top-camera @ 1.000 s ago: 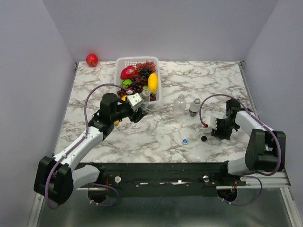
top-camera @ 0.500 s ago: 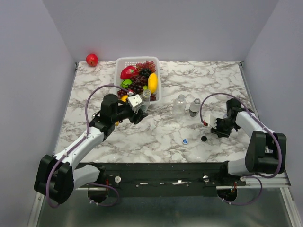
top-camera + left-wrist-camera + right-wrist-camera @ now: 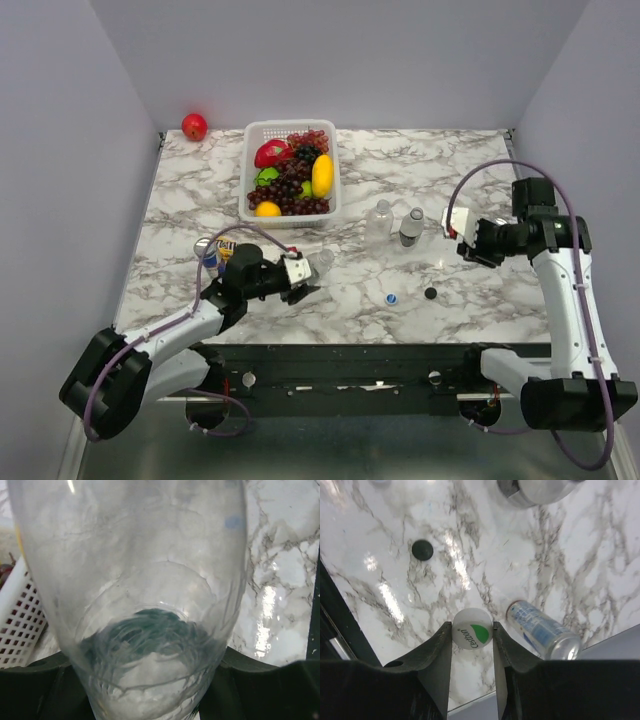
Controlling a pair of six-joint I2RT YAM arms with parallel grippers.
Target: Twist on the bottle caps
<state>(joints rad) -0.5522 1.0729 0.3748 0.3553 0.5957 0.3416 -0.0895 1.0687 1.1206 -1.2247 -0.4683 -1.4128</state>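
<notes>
I am pinching the white-green cap (image 3: pixel 472 634) between the two fingers of my right tool (image 3: pixel 467 233). The jaws are narrowed onto its rim, so the cap's printed top is facing my wrist camera and its open side is, I judge, pointing away and ready to go over a neck. I am holding it lifted over the right part of the bench (image 3: pixel 470 160), clear of the things below so nothing gets knocked.

My left tool (image 3: pixel 302 279) is clamping the clear bottle (image 3: pixel 140 605) around its body, close to the near edge and left of the middle. The bottle is sticking out toward the bench's centre, probably to offer it to the other arm. From these views I can tell that the mouth is the end sticking out.

The black cap (image 3: pixel 430 293) and the blue cap (image 3: pixel 391 298) are lying loose near the near edge, right of the middle, waiting for their turn. Two more bottles (image 3: pixel 411 226) are standing upright just beyond them, beside the fruit basket (image 3: pixel 250 170). A can (image 3: pixel 543 630) is standing upright below my right wrist, not part of this job.

I am judging that the next need is lining up cap and neck squarely, since a tilted start would cross the thread.
</notes>
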